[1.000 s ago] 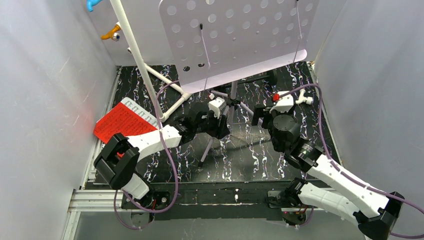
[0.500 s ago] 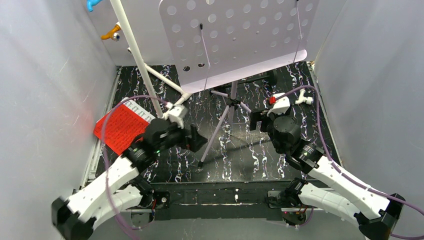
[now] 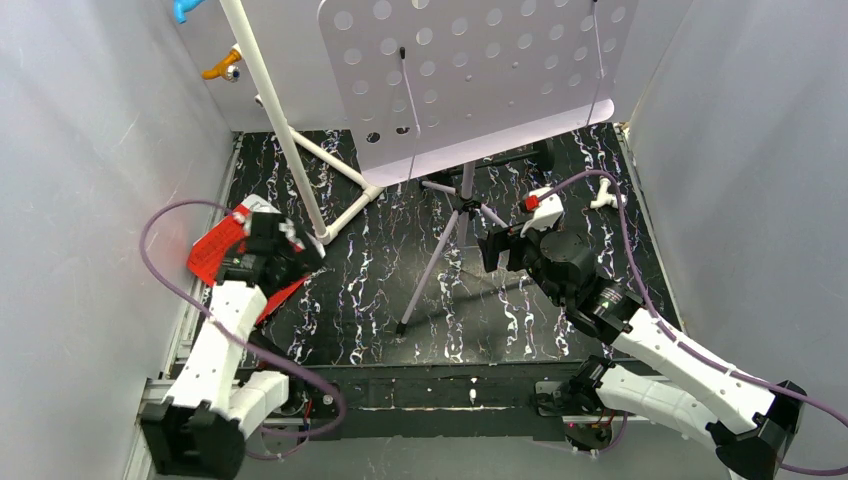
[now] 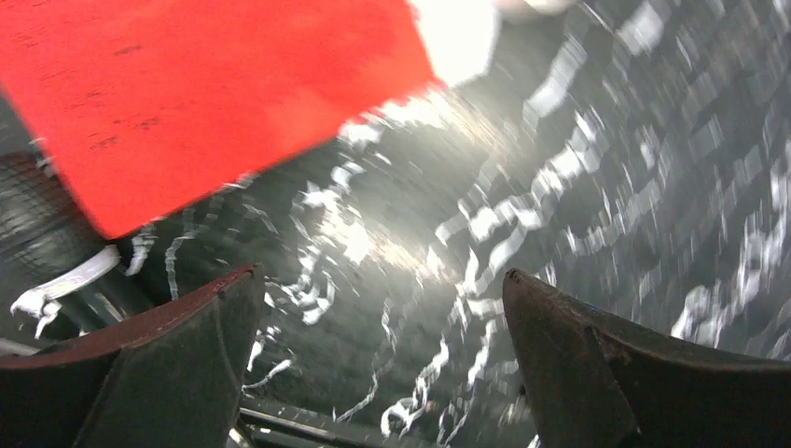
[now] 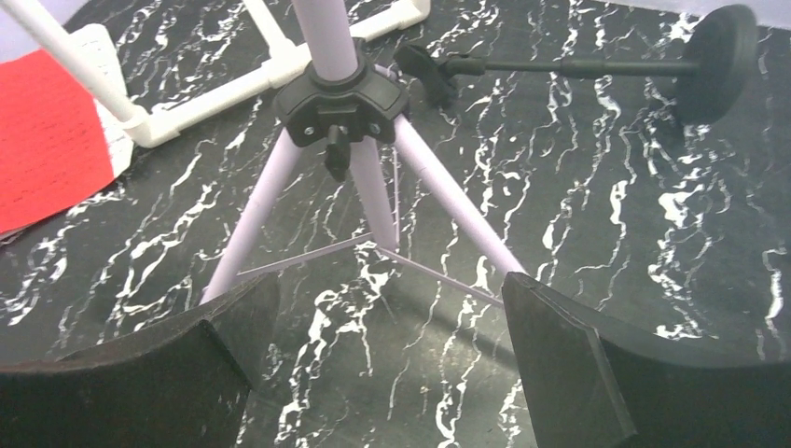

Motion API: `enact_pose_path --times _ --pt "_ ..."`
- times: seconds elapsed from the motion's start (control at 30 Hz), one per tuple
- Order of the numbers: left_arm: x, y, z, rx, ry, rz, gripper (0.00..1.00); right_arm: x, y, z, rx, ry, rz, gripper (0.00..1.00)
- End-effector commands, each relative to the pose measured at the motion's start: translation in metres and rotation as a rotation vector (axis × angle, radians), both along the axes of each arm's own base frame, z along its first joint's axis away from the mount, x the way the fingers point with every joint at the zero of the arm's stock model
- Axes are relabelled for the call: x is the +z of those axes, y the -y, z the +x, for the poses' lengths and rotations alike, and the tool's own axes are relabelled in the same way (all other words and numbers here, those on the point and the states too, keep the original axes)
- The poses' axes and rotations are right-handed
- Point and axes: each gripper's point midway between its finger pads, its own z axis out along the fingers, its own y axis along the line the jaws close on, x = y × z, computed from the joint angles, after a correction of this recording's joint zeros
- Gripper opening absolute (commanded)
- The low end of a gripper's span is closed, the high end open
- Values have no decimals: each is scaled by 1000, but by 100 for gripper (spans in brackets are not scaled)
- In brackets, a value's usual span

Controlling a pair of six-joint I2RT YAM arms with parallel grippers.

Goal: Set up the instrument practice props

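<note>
The lilac perforated music stand (image 3: 470,70) stands at the back on its tripod legs (image 5: 261,196). At the left the red music sheet (image 3: 208,254) lies flat, with a white music sheet's edge (image 5: 98,51) showing beside it. My left gripper (image 3: 272,258) hovers open over the red sheet's near edge (image 4: 215,103), holding nothing. My right gripper (image 3: 490,252) is open and empty, facing the tripod hub (image 5: 340,103). The black microphone (image 5: 560,65) lies on its side behind the tripod, its round base (image 5: 714,61) to the right.
A white PVC pipe frame (image 3: 285,140) rises at the back left, its foot (image 5: 224,93) next to the tripod. Orange (image 3: 220,70) and blue (image 3: 185,10) clips stick out to the left of the pipe frame. White walls close in the black marbled mat (image 3: 500,320) on both sides.
My left arm swung away from the tripod to the left and now sits over the red sheet, its jaws opened. My right gripper edged left toward the tripod.
</note>
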Motion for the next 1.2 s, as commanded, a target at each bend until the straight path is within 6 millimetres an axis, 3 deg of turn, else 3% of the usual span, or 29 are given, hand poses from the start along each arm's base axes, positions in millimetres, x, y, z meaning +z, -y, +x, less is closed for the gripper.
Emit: enact_pose_path --times 0.0,0.07,0.17,0.23,0.3,0.37,0.4,0.43,0.47,0.53,0.57,0.63,0.67,0.8,0.93,1.03,1.17 --pt "-14 -73 27 380 -15 -92 98 14 -5 -10 30 -26 99 98" --pt "-19 -101 46 524 -39 -93 98 14 -4 -13 25 -45 115 98" --pt "-30 -128 72 625 -150 -8 98 13 0 -17 17 -60 137 98" --pt "-59 -139 92 645 -238 31 98 11 2 -18 9 -67 142 99" --pt "-72 -151 107 674 -306 69 98 10 3 -19 9 -75 137 98" --pt "-104 -145 115 724 -397 -48 98 12 4 -22 13 -93 128 98" --pt "-119 -125 120 702 -415 -156 98 7 -4 -28 59 -121 132 98" --pt "-123 -116 115 712 -431 -193 98 2 -14 -32 113 -140 135 98" --pt "-134 -72 68 706 -554 -301 98 -15 -42 -45 235 -217 148 98" --pt "-135 -20 10 608 -623 -305 98 -12 -75 -63 358 -209 192 98" --pt "-135 13 -10 510 -620 -289 98 -12 -89 -70 393 -204 203 98" --pt "-129 36 -24 415 -595 -262 98 -15 -104 -74 410 -217 212 98" --pt "-105 51 -17 214 -468 -243 98 -22 -119 -81 425 -237 228 98" --pt "-74 25 -10 133 -355 -91 98 -33 -131 -93 441 -235 200 98" --pt "-53 8 -21 204 -323 -34 98 -38 -147 -109 490 -223 163 98" --pt "-48 -9 -37 324 -321 10 98 -41 -166 -124 536 -217 133 98" --pt "-56 -20 -39 407 -269 -4 98 -47 -200 -144 587 -214 83 98"
